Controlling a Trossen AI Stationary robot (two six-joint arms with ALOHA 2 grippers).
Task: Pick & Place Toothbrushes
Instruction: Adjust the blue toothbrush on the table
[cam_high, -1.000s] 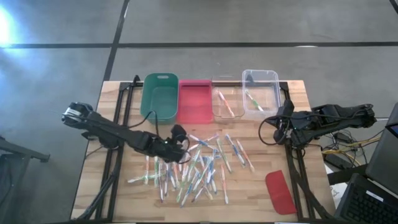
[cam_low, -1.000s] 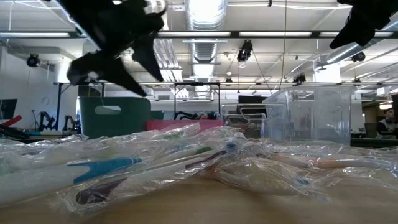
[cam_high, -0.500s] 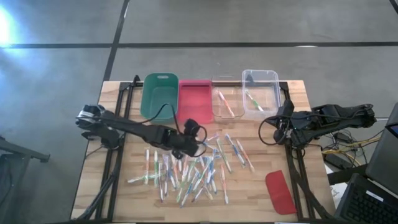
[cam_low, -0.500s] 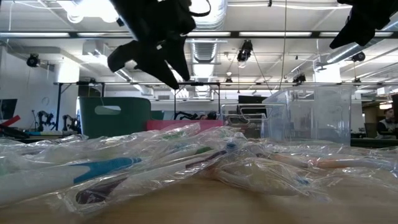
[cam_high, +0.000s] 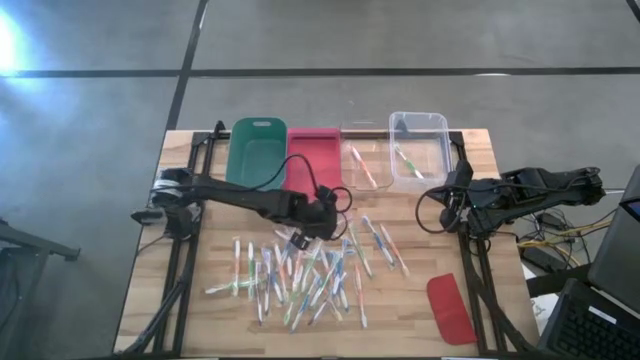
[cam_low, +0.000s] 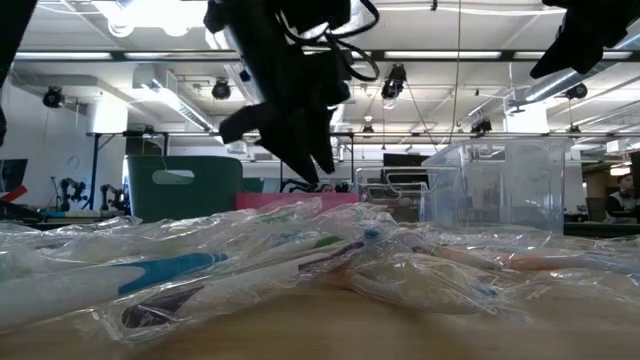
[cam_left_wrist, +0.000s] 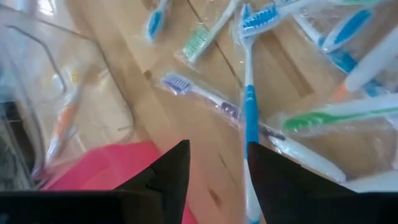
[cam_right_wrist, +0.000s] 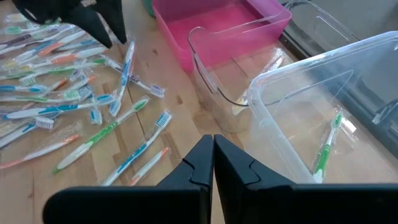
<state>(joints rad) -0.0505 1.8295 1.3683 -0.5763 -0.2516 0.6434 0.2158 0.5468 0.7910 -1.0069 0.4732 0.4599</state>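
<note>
— Where are you, and what's in your claw?

— Nothing. My left gripper (cam_high: 322, 222) hangs just on the near side of the red bin (cam_high: 313, 165), over the far edge of the toothbrushes (cam_high: 300, 272). My fingers (cam_left_wrist: 171, 168) stand apart with bare wood between them, tips aimed down toward a blue-handled toothbrush (cam_left_wrist: 249, 106) lying just beside one tip. I'd judge the gap is set about right to straddle one thin handle.

— Why that edge of the heap?

— The brushes there lie more singly; nearer in from the red bin they overlap in their crinkly wrappers, so a clean pinch would be harder.

— Any sorted yet?

— Two that I can see: a pinkish one in the first clear bin (cam_high: 362, 160) right of the red bin, a green one in the second (cam_high: 418, 150). The bulk remain on the table (cam_high: 415, 290).

— Your other arm?

— My right gripper (cam_right_wrist: 213, 163) waits, pressed together, well to the right of the red bin, beyond the clear ones.
</note>
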